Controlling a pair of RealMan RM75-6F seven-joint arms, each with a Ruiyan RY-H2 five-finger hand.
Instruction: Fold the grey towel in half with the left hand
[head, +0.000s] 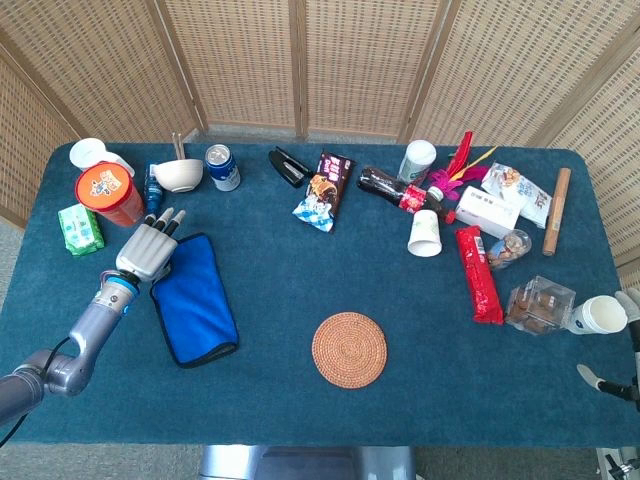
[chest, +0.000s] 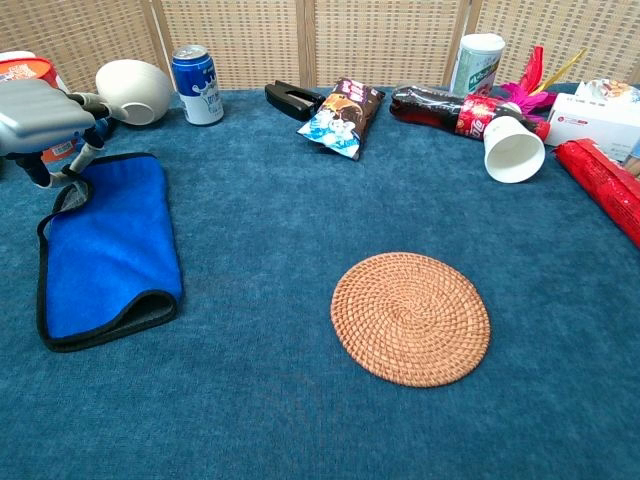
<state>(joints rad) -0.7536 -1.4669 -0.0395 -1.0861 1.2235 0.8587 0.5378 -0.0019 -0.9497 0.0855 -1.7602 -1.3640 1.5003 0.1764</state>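
Observation:
The towel (head: 195, 300) (chest: 110, 245) lies folded on the left of the blue table, its blue side up, black trim around it and a grey inner side showing at the near fold and the far-left corner. My left hand (head: 148, 250) (chest: 40, 110) is over that far-left corner, palm down. Its thumb and finger grip the slightly raised corner of the cloth. Only a sliver of my right hand (head: 612, 383) shows at the table's right edge, beside a white cup (head: 600, 315).
Behind the left hand stand an orange noodle cup (head: 108, 193), a white bowl (chest: 132, 90), a blue can (chest: 196, 72) and a green packet (head: 80, 229). A round woven coaster (chest: 410, 318) lies mid-table. Snacks, a bottle and cups crowd the far right.

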